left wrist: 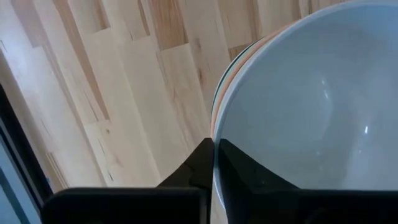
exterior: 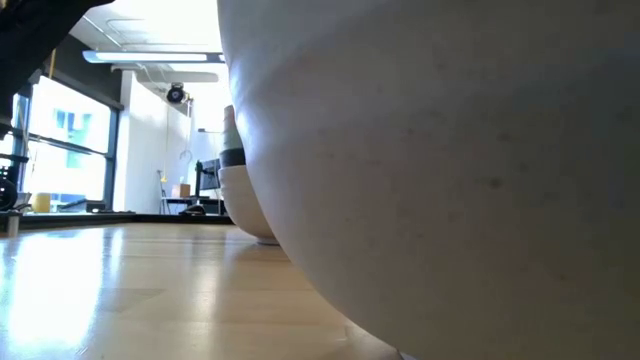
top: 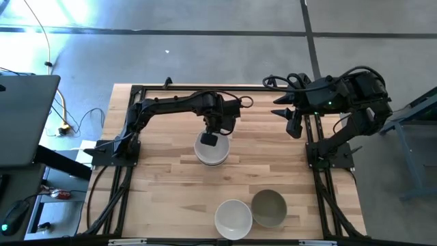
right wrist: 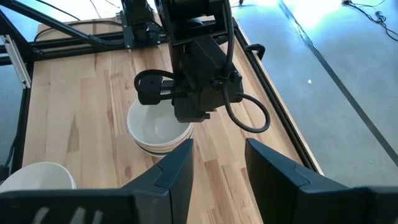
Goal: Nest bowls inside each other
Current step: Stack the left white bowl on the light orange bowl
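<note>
Jaws of the left gripper (left wrist: 213, 177) stand narrow astride the rim of the top white bowl (top: 211, 148), one finger inside and one outside, on the nested stack (right wrist: 160, 134) at the middle of the table (top: 164, 198). Peach and green rims show beneath that bowl in the left wrist view. Whether the rim is firmly pinched cannot be judged. Jaws of the right gripper (right wrist: 219, 163) stand part open and empty, parked at the table's far right edge. A second white bowl (top: 233, 219) and an olive-grey bowl (top: 269, 208) sit touching or nearly so at the near edge, un-nested. Risks: lifting without fully releasing could tilt or drag the stack; an uneven seat could leave the top bowl rocking; a later pick of either near bowl could knock its neighbour.
</note>
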